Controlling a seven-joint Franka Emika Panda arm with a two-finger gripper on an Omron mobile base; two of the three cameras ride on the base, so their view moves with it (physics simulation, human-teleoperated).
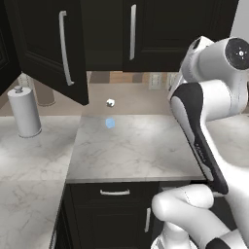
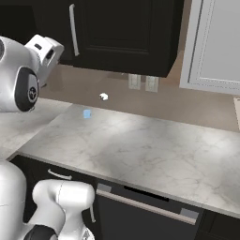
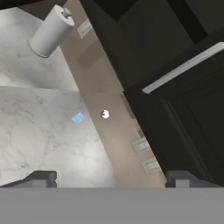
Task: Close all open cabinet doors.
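Black matte cabinet doors line the wall above the marble counter (image 1: 131,151). From the left base camera I see one upper door (image 1: 51,46) swung out toward me, its lower edge hanging over the counter's left part, while the neighbouring door (image 1: 151,29) sits flush. Both tops are cut off by the frame, so I cannot see the hinges. My own arm (image 1: 209,112) blocks the right side of that view.

On the hand camera, the gripper (image 3: 111,178) shows two dark fingertips (image 3: 41,178) set wide apart with nothing between them. Ahead of it lie a door with a silver handle (image 3: 183,68), the tan backsplash (image 3: 109,131) and a dark gap beside the door whose inside I cannot make out.

A paper towel roll (image 1: 23,112) stands in the left corner, well apart from the open door's edge. A small blue patch (image 1: 110,123) and a small white speck (image 1: 110,102) are too tiny to identify. Otherwise the counter ahead is bare marble.
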